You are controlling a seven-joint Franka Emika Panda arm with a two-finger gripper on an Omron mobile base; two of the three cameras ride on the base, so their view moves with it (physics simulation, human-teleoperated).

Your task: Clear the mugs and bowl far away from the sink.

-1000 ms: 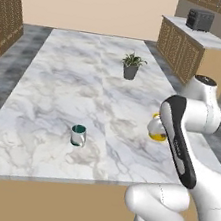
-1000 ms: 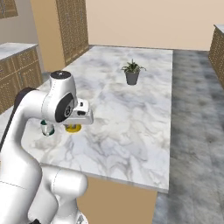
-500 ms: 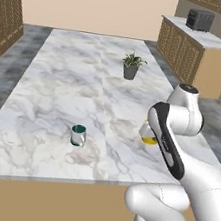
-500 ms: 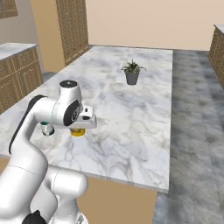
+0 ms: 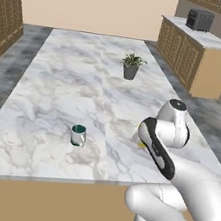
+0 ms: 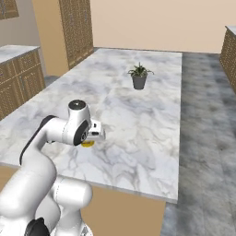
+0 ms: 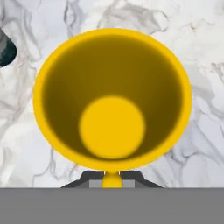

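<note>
Gripper (image 7: 112,178) closed on the handle of the yellow mug (image 7: 112,98); hand view looks straight down into the cup, marble directly beneath it. Versus a second ago the arm has folded down and the mug has dropped from mid-air to just over the counter (image 5: 59,94), near its right edge. In the right base view a sliver of yellow mug (image 6: 87,144) shows under the wrist; contact with the surface can't be confirmed. Teal mug (image 5: 78,135) sits upright near the front edge, well left of the gripper, unmoved. Potted plant (image 5: 131,67) farther back along the counter, also unmoved. Toaster-like dark box (image 5: 200,20) on the far side cabinet. Base hasn't driven.
</note>
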